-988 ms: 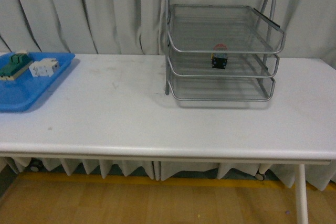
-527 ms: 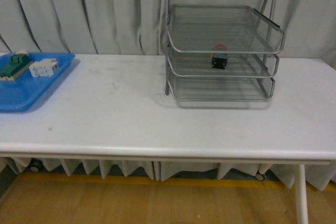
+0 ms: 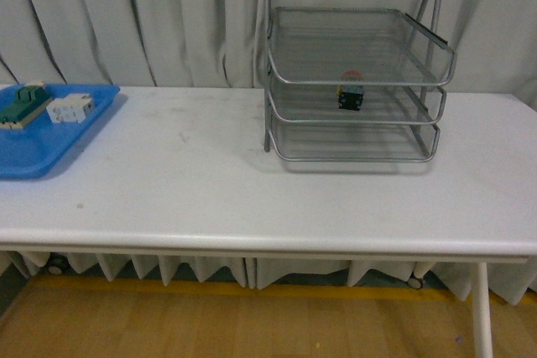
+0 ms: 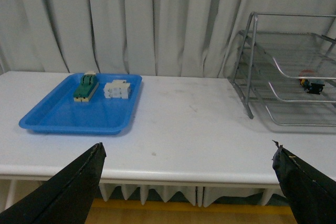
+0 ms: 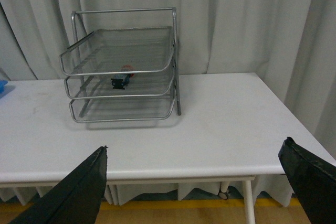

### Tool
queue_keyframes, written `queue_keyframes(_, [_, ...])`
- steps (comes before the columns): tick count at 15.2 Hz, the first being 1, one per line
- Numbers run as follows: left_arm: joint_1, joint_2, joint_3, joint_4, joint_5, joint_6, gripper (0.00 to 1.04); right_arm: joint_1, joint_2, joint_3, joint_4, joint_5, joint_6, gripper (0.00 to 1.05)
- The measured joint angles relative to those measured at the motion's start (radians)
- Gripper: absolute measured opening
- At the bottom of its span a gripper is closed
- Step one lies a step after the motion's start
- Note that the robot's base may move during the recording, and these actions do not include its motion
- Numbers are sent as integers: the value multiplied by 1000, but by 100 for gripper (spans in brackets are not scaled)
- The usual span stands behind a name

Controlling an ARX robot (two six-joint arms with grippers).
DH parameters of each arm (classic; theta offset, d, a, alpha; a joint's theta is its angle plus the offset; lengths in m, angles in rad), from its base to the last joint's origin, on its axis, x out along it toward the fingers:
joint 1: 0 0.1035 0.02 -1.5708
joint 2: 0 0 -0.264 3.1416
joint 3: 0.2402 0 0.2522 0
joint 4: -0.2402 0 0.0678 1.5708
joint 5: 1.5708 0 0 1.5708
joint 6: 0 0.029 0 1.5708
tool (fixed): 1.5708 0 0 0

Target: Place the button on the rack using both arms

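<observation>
The button [image 3: 351, 92] lies on the middle tier of the rack [image 3: 352, 73], its red cap toward the back of the rack and its dark body toward the front edge of that tier; nothing touches it. The rack stands on the white surface [image 3: 210, 182] with grey curtains behind it. Well apart from the rack, at the far end of the surface, sits a blue tray [image 3: 38, 136] holding a green-and-cream block [image 3: 21, 105] and a white blocky part [image 3: 70, 109] just beside each other. The left hand [image 4: 189, 182] and the right hand [image 5: 194, 182] both hang with fingers spread wide, holding nothing, pulled back from the rack near the front edge of the surface.
</observation>
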Motion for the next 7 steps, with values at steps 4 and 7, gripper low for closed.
queue_keyframes(4, [0, 0, 0, 0, 0, 0, 98, 0, 0, 0, 0, 0, 0, 98])
queue_keyframes(7, [0, 0, 0, 0, 0, 0, 98, 0, 0, 0, 0, 0, 0, 98])
